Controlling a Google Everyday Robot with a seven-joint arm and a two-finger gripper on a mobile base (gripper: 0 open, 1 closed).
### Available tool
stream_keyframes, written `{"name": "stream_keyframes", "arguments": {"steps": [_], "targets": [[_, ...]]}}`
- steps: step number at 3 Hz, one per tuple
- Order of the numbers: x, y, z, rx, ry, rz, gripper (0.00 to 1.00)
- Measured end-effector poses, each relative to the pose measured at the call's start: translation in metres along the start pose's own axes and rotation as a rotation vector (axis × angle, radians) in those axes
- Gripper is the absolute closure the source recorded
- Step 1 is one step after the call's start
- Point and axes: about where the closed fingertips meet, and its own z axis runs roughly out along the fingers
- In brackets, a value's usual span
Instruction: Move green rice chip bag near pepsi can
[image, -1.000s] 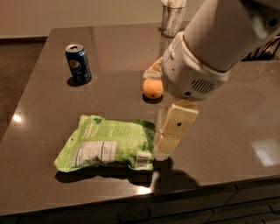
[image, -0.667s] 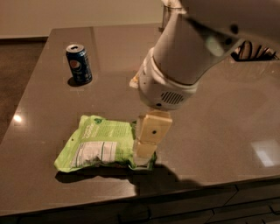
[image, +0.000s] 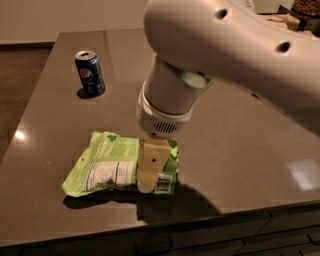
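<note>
The green rice chip bag (image: 107, 165) lies flat near the table's front edge, its white nutrition label facing up. The pepsi can (image: 90, 73) stands upright at the far left of the table, well apart from the bag. My gripper (image: 150, 181) hangs from the big white arm and sits directly over the bag's right end, its tan finger (image: 152, 162) pointing down onto the foil by the barcode. The arm hides the table behind it.
The dark brown table (image: 240, 145) stretches to the right of the bag. Its front edge (image: 200, 220) runs just below the bag. A dark object (image: 305, 10) sits at the far right corner.
The arm has swung left and lowered. The gripper has moved from beside the bag's right edge to over the bag's right end. The bag and can have not moved.
</note>
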Motion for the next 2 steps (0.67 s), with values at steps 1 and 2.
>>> {"name": "stream_keyframes", "arguments": {"steps": [1,2], "targets": [[0.004,0.001,0.022,-0.024,0.038,0.007,0.0],[0.009,0.007,0.036,-0.054,0.081,0.006,0.18]]}}
